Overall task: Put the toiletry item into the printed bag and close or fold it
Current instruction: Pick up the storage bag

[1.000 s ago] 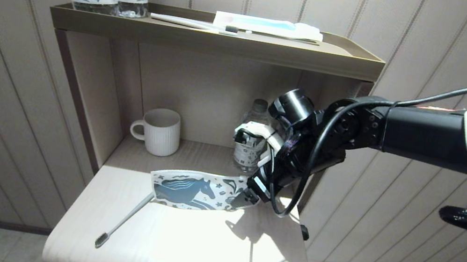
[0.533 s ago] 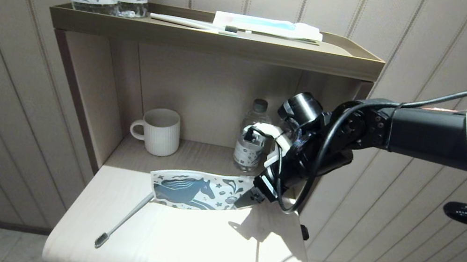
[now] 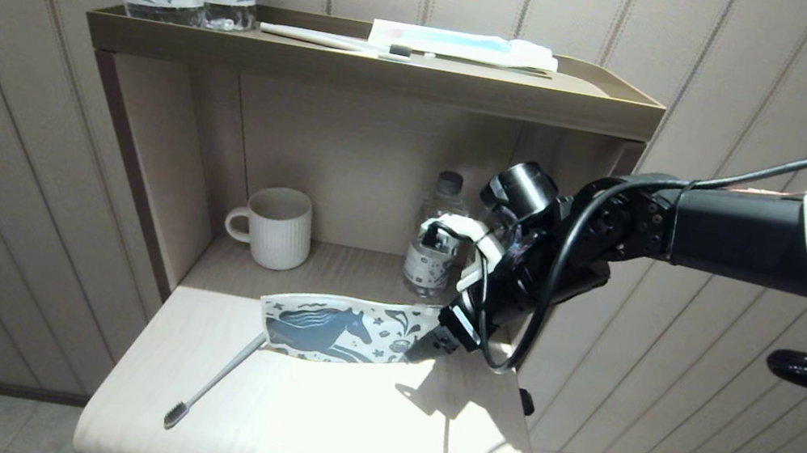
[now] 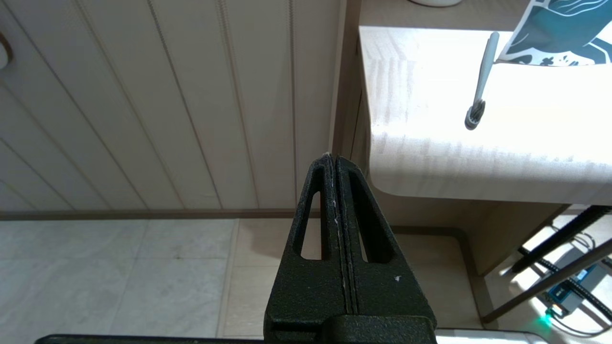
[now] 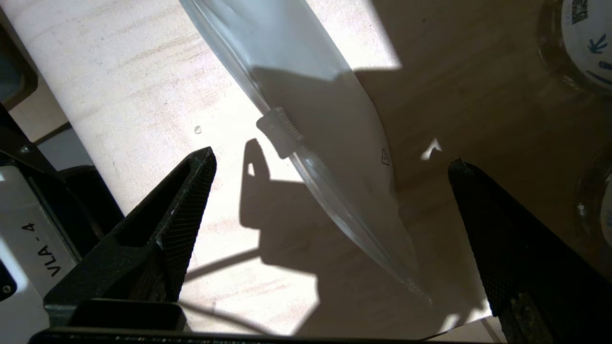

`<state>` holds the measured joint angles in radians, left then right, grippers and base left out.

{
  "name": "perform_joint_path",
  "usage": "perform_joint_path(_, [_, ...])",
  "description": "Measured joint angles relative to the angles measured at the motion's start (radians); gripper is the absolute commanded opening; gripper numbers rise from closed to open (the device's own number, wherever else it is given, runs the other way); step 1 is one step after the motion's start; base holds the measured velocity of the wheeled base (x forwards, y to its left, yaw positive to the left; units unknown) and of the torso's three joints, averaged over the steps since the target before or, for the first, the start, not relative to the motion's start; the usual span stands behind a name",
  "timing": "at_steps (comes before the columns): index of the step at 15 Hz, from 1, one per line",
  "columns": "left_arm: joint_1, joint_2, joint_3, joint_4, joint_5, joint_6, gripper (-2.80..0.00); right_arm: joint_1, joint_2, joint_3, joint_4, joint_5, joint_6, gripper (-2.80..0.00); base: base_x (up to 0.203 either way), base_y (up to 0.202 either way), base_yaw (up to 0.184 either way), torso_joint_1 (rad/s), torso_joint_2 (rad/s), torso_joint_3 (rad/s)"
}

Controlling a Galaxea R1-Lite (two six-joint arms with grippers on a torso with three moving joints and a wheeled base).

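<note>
A: Right tool (image 3: 431, 343) status?
B: Fingers spread wide, nothing between them, hovering over the right end of the flat white horse-printed zip pouch (image 3: 341, 331) near the worktop's (image 3: 302, 439) back edge. Zip slider (image 5: 279, 132) sits on the pouch edge just ahead of the tips.
A: Toothbrush?
B: Slim grey-handled toothbrush (image 3: 214, 379) lies flat on the worktop, handle end tucked at the pouch's left corner, dark bristle head toward the front-left edge.
A: Left tool (image 4: 334, 165)?
B: Pressed together, empty, parked low off the worktop's left side.
</note>
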<state>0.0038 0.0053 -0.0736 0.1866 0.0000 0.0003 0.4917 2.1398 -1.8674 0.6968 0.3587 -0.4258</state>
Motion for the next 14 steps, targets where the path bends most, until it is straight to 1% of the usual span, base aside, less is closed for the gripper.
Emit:
perform_joint_path(2, [0.0,0.0,0.0,0.0,0.0,0.0,-2.8,-0.001,-0.005,0.014,-0.038,0.0,-0.006,0.0,0.0,0.0,0.0,0.0,0.0,0.0])
perform_joint_path(6, [0.0,-0.001,0.0,0.0,0.0,0.0,-2.8,0.007,-0.021,0.055,-0.055,0.0,-0.016,0.0,0.0,0.0,0.0,0.0,0.0,0.0])
perform_joint_path(7, [0.0,-0.001,0.0,0.0,0.0,0.0,-2.8,0.009,-0.022,0.066,-0.075,-0.001,-0.016,-2.8,0.0,0.0,0.0,0.0,0.0,0.0])
perform_joint_path(9, [0.0,-0.002,0.0,0.0,0.0,0.0,-2.8,0.008,-0.023,0.082,-0.117,-0.001,-0.016,-2.8,0.0,0.0,0.0,0.0,0.0,0.0])
perform_joint_path(14, [0.0,-0.002,0.0,0.0,0.0,0.0,-2.8,0.004,-0.021,0.089,-0.123,0.0,-0.014,-2.8,0.0,0.0,0.0,0.0,0.0,0.0])
